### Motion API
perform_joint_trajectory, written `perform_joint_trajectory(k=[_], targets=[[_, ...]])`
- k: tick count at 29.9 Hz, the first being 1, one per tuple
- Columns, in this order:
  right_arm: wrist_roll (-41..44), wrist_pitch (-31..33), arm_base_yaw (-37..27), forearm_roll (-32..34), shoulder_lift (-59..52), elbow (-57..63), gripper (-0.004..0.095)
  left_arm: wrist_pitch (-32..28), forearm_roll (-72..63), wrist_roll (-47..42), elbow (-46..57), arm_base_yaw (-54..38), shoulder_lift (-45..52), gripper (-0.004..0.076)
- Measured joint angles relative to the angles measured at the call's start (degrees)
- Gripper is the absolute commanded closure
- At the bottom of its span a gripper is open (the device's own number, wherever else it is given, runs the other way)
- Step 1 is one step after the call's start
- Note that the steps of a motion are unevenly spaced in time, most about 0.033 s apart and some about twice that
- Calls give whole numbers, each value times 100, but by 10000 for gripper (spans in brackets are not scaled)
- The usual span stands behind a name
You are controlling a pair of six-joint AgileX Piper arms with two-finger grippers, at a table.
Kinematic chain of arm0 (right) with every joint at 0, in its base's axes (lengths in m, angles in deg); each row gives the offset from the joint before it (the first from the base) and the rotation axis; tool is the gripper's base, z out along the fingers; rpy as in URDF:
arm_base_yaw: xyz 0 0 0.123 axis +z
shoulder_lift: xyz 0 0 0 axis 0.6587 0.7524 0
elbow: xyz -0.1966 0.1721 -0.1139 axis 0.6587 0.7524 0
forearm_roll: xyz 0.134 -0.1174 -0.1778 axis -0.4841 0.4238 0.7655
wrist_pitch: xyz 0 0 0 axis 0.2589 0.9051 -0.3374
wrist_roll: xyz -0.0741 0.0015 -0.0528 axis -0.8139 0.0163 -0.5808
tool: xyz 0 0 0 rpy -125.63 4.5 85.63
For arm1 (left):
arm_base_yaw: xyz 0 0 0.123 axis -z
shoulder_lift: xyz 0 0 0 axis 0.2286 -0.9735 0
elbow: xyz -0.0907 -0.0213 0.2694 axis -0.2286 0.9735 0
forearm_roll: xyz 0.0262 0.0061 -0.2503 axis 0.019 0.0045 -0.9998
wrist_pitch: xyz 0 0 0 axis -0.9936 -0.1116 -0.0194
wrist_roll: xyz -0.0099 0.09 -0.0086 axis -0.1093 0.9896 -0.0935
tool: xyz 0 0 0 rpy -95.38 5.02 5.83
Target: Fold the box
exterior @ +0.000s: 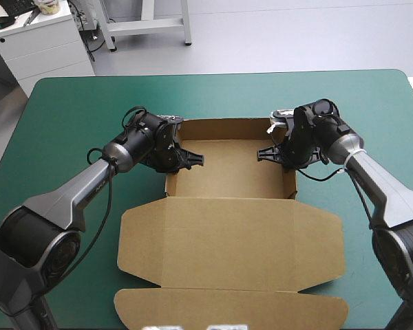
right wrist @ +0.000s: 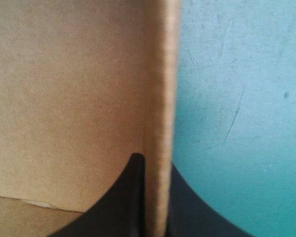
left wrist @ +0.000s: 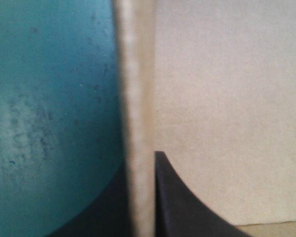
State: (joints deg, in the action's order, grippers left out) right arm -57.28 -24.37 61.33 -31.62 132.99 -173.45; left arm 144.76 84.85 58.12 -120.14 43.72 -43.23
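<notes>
Box (exterior: 230, 172) sits in the middle of the teal-green surface (exterior: 69, 110). It is an open tray, and its lid (exterior: 230, 240) lies flat on the near side. The left fingers (left wrist: 187, 207) pinch the box's left wall (left wrist: 138, 98), one finger inside and one outside. The right fingers (right wrist: 121, 197) pinch the right wall (right wrist: 160, 98) the same way. I think the step now is pressing the side walls so they stand straight and tucked. Next, both pairs of fingers need to let go gently and lift away from the box without pulling the walls out.
</notes>
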Motion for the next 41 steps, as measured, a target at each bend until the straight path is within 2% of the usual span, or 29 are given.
perform_joint_trajectory(k=[2,4,6,11,14,21,29,31,32,34,36,41], targets=[[-28,-21,0,0,45,0,824,0,6,57,0,0,0,724],[-79,-25,0,-32,90,0,738,0,24,78,0,0,0,681],[-173,-1,0,-77,141,0,616,13,50,129,0,0,-1,615],[-274,-30,0,-150,156,0,207,52,87,382,0,0,-6,356],[-279,-30,0,-150,156,0,104,64,64,467,0,0,-6,273],[-253,-99,-17,-152,156,-16,103,173,95,483,-227,0,-12,277],[-253,57,-17,-210,167,-728,103,867,308,483,-1341,0,-12,295],[-253,271,-17,-227,167,-1093,103,993,303,483,-1617,0,-12,347],[-253,360,-17,-232,161,-1219,103,1024,303,483,-1746,0,-12,398],[-253,589,-17,-226,119,-1496,103,1064,303,539,-1992,0,-12,545],[-253,708,-17,-212,40,-1678,103,1074,303,635,-2148,0,-6,727],[-258,800,-17,-259,-300,-1733,103,1122,173,999,-2225,0,240,727]])
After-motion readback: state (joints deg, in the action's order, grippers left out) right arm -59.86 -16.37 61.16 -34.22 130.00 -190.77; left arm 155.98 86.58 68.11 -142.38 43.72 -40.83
